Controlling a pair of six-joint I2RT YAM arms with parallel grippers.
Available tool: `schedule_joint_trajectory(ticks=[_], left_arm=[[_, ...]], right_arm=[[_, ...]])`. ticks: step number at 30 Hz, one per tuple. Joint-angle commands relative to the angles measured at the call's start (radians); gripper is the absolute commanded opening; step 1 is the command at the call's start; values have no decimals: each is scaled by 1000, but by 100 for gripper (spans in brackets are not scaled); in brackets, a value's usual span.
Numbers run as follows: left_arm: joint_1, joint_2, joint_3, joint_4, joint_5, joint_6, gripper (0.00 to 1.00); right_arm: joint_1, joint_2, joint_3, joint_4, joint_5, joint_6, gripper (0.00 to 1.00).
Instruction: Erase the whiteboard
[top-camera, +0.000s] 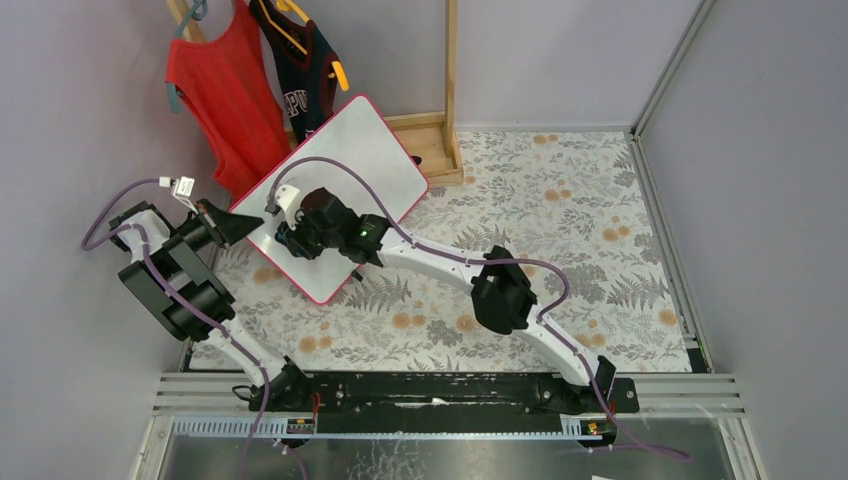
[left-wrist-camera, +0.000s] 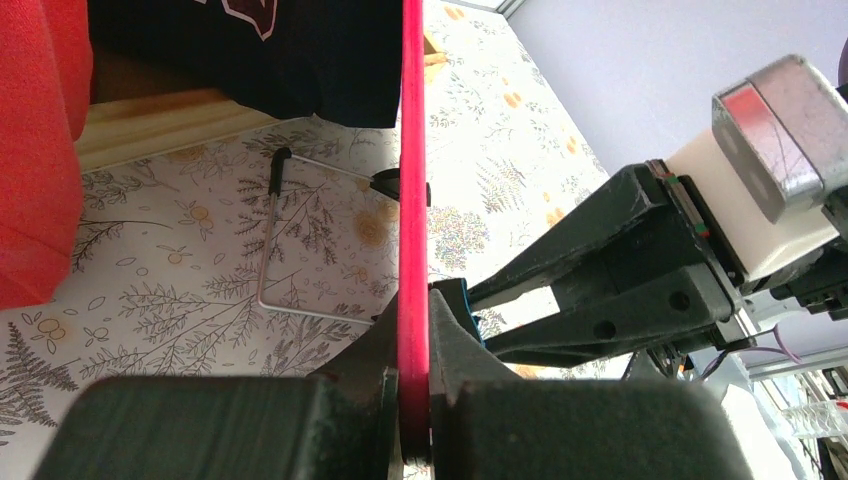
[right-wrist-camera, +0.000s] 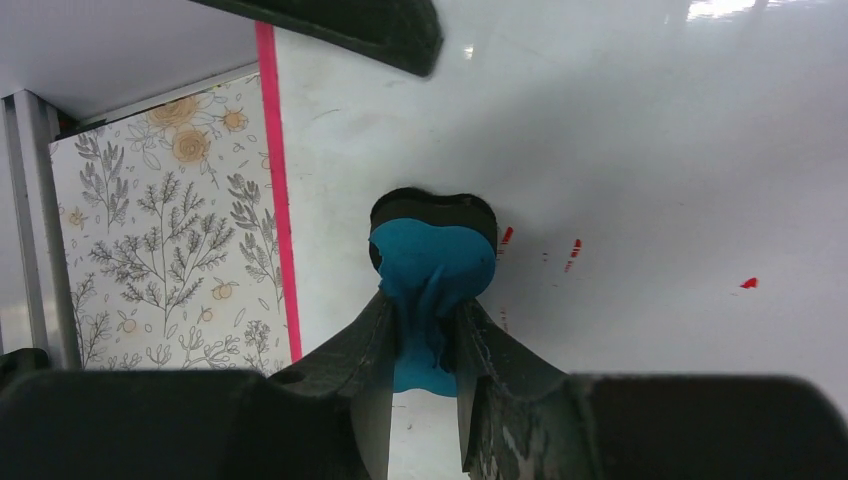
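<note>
The whiteboard (top-camera: 355, 160), white with a pink-red frame, stands tilted at the back left. My left gripper (top-camera: 238, 226) is shut on its left edge. In the left wrist view the pink frame (left-wrist-camera: 412, 150) runs edge-on between that gripper's fingertips (left-wrist-camera: 413, 335). My right gripper (top-camera: 292, 236) is over the board's lower part, shut on a blue eraser (right-wrist-camera: 432, 262) whose black pad presses on the white surface (right-wrist-camera: 650, 150). A few small red marks (right-wrist-camera: 575, 250) lie just right of the eraser. The right gripper (right-wrist-camera: 425, 310) is near the board's pink edge (right-wrist-camera: 275, 200).
A wooden rack (top-camera: 440, 140) behind the board carries a red tank top (top-camera: 225, 90) and a dark shirt (top-camera: 300, 60). The board's wire stand (left-wrist-camera: 265, 260) rests on the floral tablecloth (top-camera: 560, 220). Grey walls close in left and right.
</note>
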Motion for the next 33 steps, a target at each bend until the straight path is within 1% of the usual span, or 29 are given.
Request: schedule_joint_trajectory(ticks=[1,5,12,20,23,28,33], left_arm=[[3,3,-30,44,-147,45,0],[3,3,-32,43,-147,45,0],[3,0,-33,44,-153,46,0],[3,3,-36,44,-155,48,0],[3,2,-33,44,-153,46,0],[4,5,-30,44,-152,44,0],[3,10,-32,43,-144,43,0]], right_arm=[[-3,5,9,32,-35,1,0],[-25,14,18,22,16,5,0],[-113,3,20,7,130,16,0],[-229,-57,-15,-17,145,6,0],[-272,-95,-61,-10,173,-3,0],[-304,-157,-211,40,260,-36,0],[-290,-181,-314,90,220,3,0]])
